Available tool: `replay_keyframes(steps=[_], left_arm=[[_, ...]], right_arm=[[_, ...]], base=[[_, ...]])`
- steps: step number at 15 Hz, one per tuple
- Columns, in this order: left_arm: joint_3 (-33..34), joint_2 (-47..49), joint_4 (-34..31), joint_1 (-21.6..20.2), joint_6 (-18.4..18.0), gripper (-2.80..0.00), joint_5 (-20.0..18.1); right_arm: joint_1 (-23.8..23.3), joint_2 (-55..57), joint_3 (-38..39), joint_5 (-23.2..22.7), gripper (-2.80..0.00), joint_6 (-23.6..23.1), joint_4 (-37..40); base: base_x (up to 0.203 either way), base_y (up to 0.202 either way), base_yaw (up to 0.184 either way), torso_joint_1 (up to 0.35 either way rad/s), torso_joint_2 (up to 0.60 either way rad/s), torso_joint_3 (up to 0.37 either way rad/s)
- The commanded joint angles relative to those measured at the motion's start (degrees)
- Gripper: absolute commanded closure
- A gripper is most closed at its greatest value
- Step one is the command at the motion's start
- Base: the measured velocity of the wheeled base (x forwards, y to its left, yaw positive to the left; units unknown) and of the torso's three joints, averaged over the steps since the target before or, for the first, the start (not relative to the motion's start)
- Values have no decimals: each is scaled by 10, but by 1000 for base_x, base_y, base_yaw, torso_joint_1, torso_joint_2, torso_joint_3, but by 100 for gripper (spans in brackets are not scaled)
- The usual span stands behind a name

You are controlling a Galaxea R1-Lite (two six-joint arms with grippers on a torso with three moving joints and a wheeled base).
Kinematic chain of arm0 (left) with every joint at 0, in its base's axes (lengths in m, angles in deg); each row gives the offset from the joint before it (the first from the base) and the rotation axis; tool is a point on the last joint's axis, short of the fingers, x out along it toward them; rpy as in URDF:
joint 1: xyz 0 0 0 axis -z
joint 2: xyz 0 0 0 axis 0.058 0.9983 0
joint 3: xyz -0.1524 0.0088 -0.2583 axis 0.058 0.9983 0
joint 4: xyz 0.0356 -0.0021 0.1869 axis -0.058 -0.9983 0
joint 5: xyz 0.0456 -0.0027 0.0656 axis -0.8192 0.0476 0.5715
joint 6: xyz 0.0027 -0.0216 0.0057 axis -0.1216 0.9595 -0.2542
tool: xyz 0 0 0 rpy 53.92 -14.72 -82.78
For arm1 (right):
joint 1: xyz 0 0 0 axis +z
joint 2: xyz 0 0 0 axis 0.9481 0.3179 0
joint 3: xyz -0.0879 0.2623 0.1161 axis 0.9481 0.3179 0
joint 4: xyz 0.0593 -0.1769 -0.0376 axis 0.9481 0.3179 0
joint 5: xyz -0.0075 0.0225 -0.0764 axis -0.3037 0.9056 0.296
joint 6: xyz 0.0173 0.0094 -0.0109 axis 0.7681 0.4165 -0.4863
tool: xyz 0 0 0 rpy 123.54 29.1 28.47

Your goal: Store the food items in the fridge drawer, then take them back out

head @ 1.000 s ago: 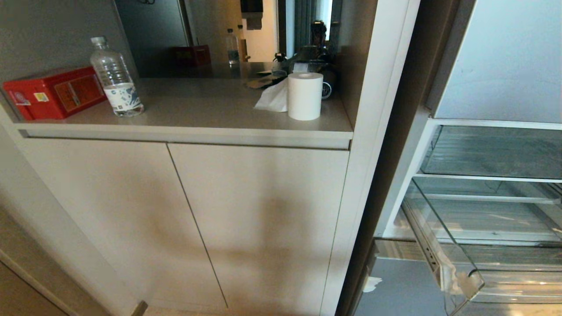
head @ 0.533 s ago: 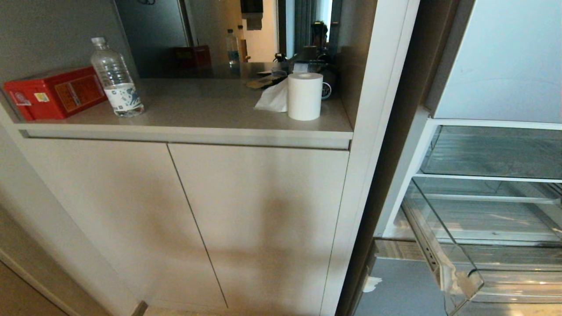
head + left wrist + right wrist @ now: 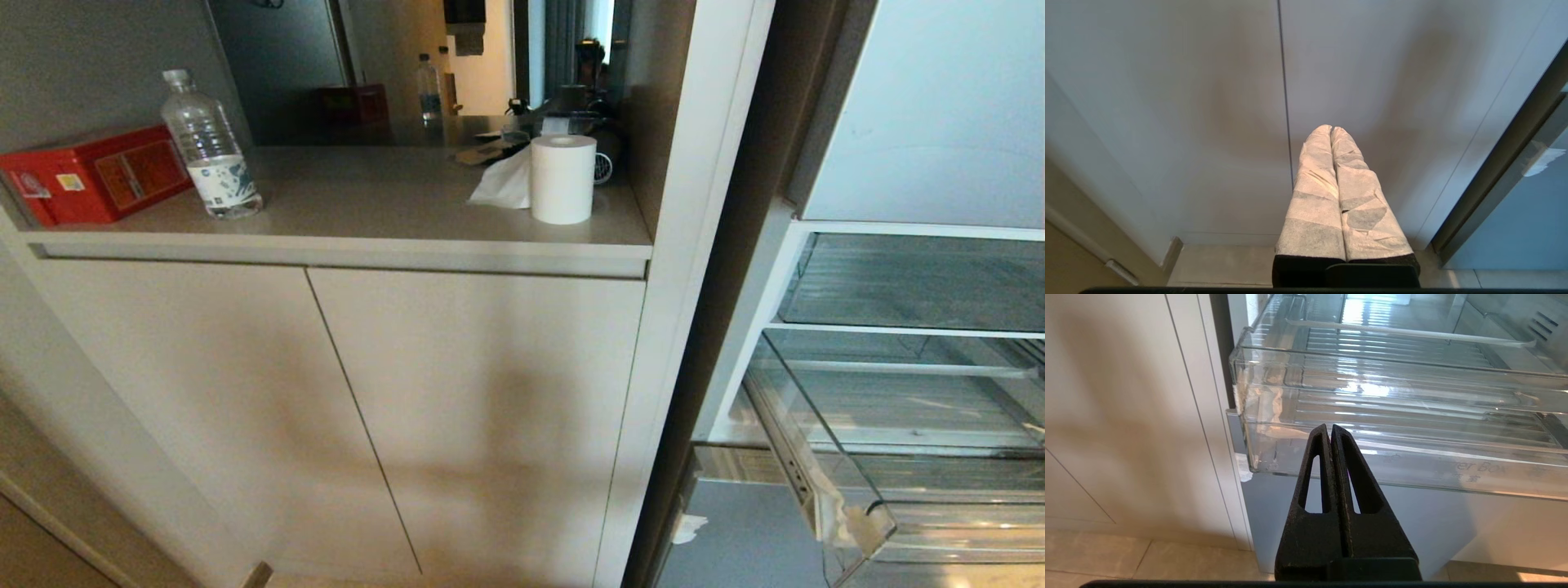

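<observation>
The clear fridge drawer [image 3: 1392,400] stands pulled out of the open fridge, and its ribbed bottom holds nothing that I can see. It also shows at the lower right of the head view, the fridge drawer [image 3: 857,523]. My right gripper [image 3: 1330,426] is shut and empty, its black fingertips pointing at the drawer's front lip from just below and in front. My left gripper [image 3: 1330,128], wrapped in white tape, is shut and empty, hanging low before the cabinet doors [image 3: 1208,122]. No food items are in view. Neither arm appears in the head view.
A beige cabinet [image 3: 457,384] with a counter stands left of the fridge. On the counter are a red box [image 3: 94,175], a water bottle [image 3: 211,151] and a white paper roll [image 3: 562,180]. Glass fridge shelves [image 3: 914,331] lie above the drawer. Tiled floor [image 3: 1147,555] runs below.
The whole head view has shifted slightly left, so the camera has moved a little. Nothing on the counter or in the fridge has moved.
</observation>
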Motion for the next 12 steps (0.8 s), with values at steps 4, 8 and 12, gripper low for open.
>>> replay_keyframes(steps=[4,8,12], left_arm=[[1,1,0,0,0,0,0],[1,1,0,0,0,0,0],[0,1,0,0,0,0,0]], right_arm=[[0,0,1,-1,0,-5,2],[0,0,1,-1,0,-2,2],[0,0,1,0,0,-1,2]], base=[[2,7,-132,1,1,4],[0,7,-176,2,0,2],[0,8,-179,5,5,4]])
